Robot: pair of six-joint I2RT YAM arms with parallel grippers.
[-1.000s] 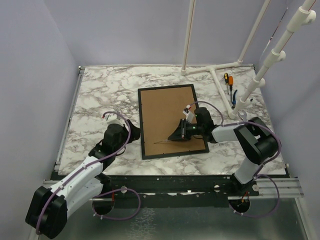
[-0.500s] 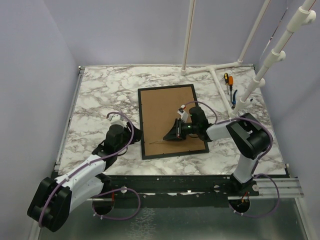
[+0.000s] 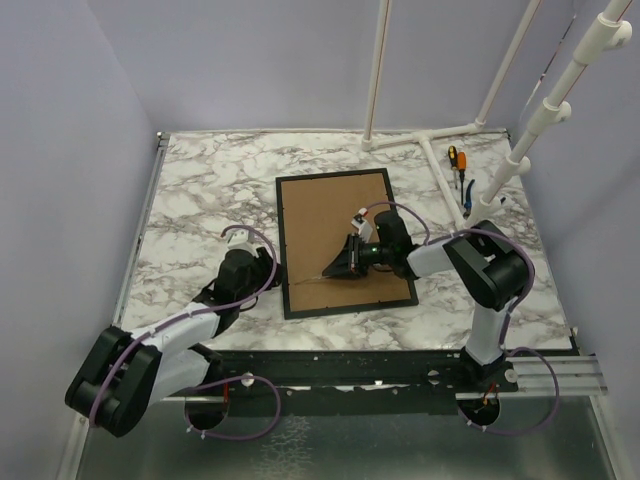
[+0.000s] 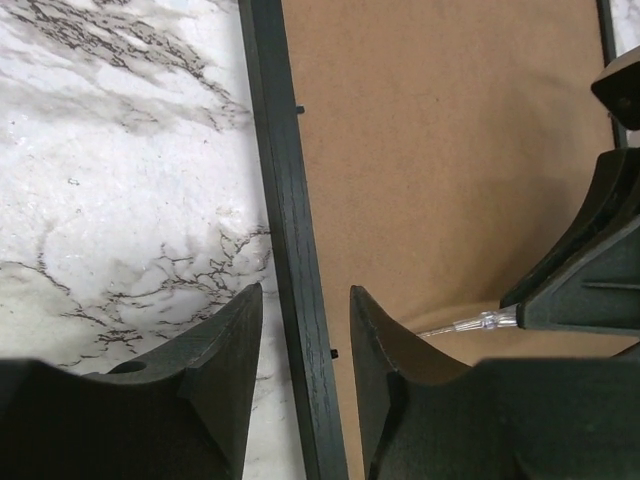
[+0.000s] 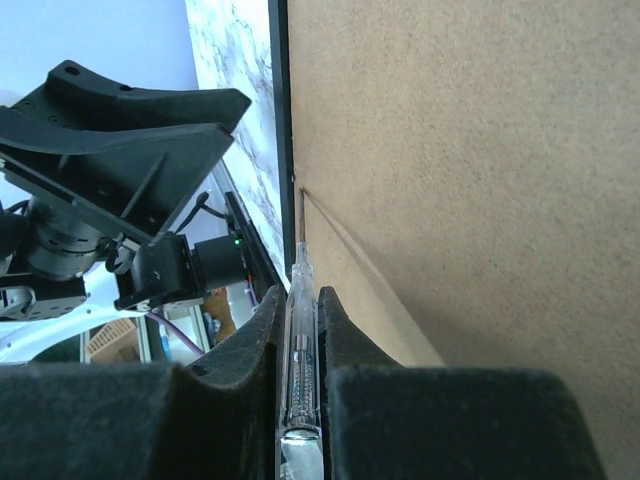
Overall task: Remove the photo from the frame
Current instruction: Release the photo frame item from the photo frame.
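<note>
Marble-patterned in white and grey, the desk [image 3: 200, 200] is carrying everything. The frame [image 3: 320, 210] is lying face down near the middle of the desk, its long sides running away from the arms. It is showing its brown fibreboard back inside a thin black border. A white pipe stand [image 3: 378, 70] is rising from the far right part of the desk.

The left arm [image 3: 180, 335] is reaching in low from the near left. The right arm [image 3: 490, 270] is bending in from the right, over the lower half of the backing.

The left gripper [image 3: 272, 268] is sitting at the frame's left rail. In the left wrist view, the left gripper [image 4: 305, 295] is straddling that black rail with its jaws partly spread. One finger is hanging over the marble and the other over the brown board. A narrow gap is showing on each side of the rail, so the jaws are not clamping it.

The right gripper [image 3: 338, 266] is lying low over the backing, pointing toward the left rail. In its own wrist view, the right gripper [image 5: 300, 300] is pressing its fingers together on a slim transparent tool [image 5: 300, 380]. The tool's thin tip is reaching just short of the seam where the board meets the black border.

An orange-handled screwdriver [image 3: 453, 158] and a blue-handled tool [image 3: 468, 197] are lying on the desk beside the foot of the stand, well apart from the frame.
</note>
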